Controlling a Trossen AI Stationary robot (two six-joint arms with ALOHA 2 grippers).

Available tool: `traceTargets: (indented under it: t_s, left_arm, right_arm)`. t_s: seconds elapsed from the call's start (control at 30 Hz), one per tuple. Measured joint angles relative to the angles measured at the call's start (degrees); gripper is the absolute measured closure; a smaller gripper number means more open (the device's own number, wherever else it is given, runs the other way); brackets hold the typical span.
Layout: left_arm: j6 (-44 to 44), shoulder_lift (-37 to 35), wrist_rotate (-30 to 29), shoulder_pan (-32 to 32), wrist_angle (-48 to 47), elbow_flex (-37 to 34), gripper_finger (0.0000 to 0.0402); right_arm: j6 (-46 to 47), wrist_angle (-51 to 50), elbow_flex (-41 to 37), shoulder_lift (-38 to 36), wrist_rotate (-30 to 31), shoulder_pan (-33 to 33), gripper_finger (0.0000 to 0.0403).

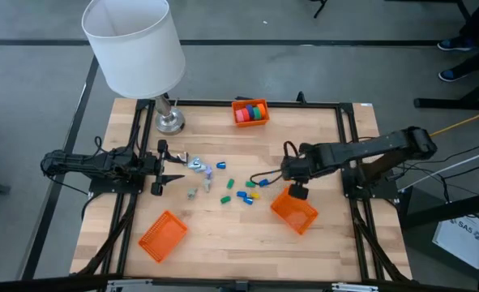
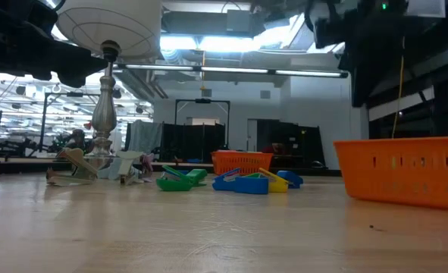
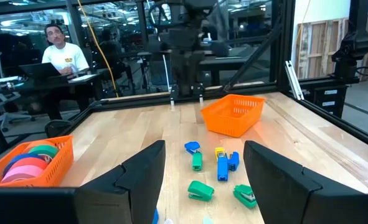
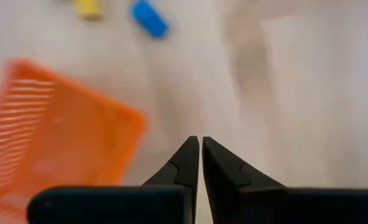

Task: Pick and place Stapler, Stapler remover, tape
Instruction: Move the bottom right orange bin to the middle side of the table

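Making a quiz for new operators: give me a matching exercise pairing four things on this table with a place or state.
Things:
1. left tool
2. right tool
3. tape rolls
4. lamp

Places or states:
A. in the orange basket at the far edge
B. shut, empty
C. far left corner
D. open, empty

Pairs: 1-D, 2-B, 3-A, 4-C

Both arms (image 1: 361, 154) are matte black with thin black cables; each hand (image 4: 200, 152) has two dark, pointed fingers (image 3: 140, 177).
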Motion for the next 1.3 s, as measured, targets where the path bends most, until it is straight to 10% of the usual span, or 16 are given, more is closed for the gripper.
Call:
traceTargets:
  t_s: [0.43, 0.93, 1.3]
  left_arm:
    - [0.0, 0.0, 0.0, 0.0, 0.0, 0.0, 0.0186]
    - [0.0, 0.0, 0.0, 0.0, 0.0, 0.0, 0.0185]
    - [0.0, 0.0, 0.0, 0.0, 0.0, 0.0, 0.0186]
  right_arm:
    - [-5.0, 16.1, -0.1, 9.0, -25.8, 6.6, 0.0377]
    - [-9.8, 14.7, -1.0, 16.4, -25.2, 2.4, 0.0377]
    - [-12.6, 17.5, -9.3, 15.6, -14.2, -5.2, 0.0377]
